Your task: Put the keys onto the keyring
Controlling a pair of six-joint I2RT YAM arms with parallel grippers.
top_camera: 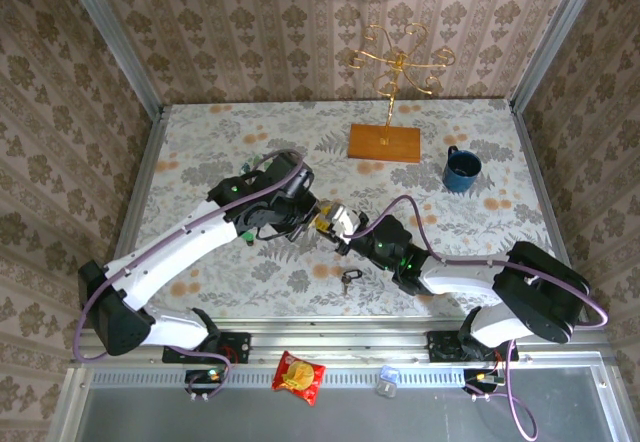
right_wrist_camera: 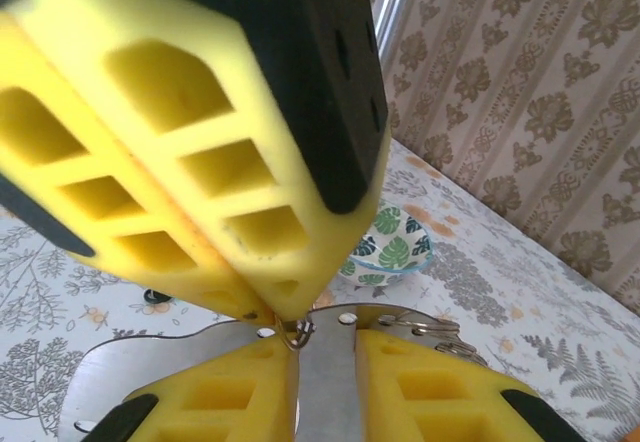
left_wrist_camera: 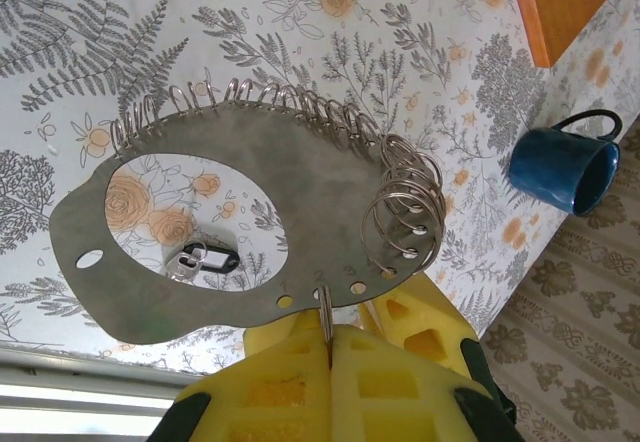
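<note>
As arm bends inward, left tool pinches keyring

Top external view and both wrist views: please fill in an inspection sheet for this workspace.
Surface: floral tablecloth, lying flat.
Job's things: keyring plate lined with split rings, held off the table; keys lying on the cloth, apart from the plate.
Clutter: blue mug, gold stand on wooden base, leaf-pattern bowl; snack packet and small clear container on the front ledge.
Pincers: left pincer shut on a split ring at the plate's edge; right pincer at the same edge, fingers apart, grip cannot be told.
Cables: purple cables loop above the table, none across the plate.
Surroundings: patterned wallpaper, metal frame posts.
</note>
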